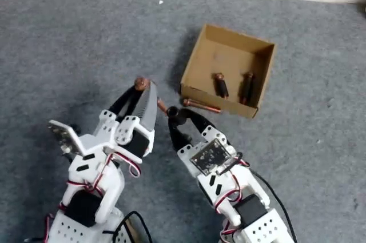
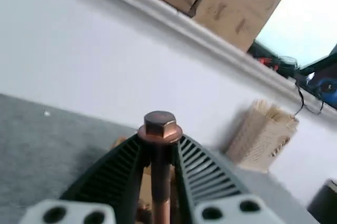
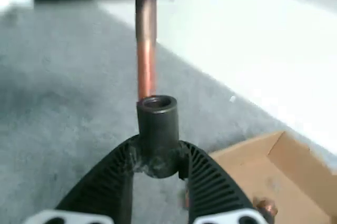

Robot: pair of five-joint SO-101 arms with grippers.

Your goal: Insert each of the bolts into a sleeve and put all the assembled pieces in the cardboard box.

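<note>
My left gripper [image 1: 141,86] is shut on a copper bolt [image 2: 159,150], hex head [image 1: 140,83] up, its shank slanting down to the right [image 1: 162,106]. My right gripper [image 1: 173,114] is shut on a dark sleeve [image 3: 157,124], held upright with its open end just under the bolt's tip [image 3: 145,84]. The bolt tip is at the sleeve's mouth, slightly behind it. Another bolt [image 1: 201,105] lies on the carpet against the front wall of the cardboard box [image 1: 197,54]. Two assembled pieces [image 1: 221,84] [image 1: 247,86] lie inside the box.
Grey carpet covers the floor, with a white wall along the far edge. The box stands to the right of the grippers, close to the right gripper. In the left wrist view, cardboard boxes [image 2: 239,2] sit on a ledge behind.
</note>
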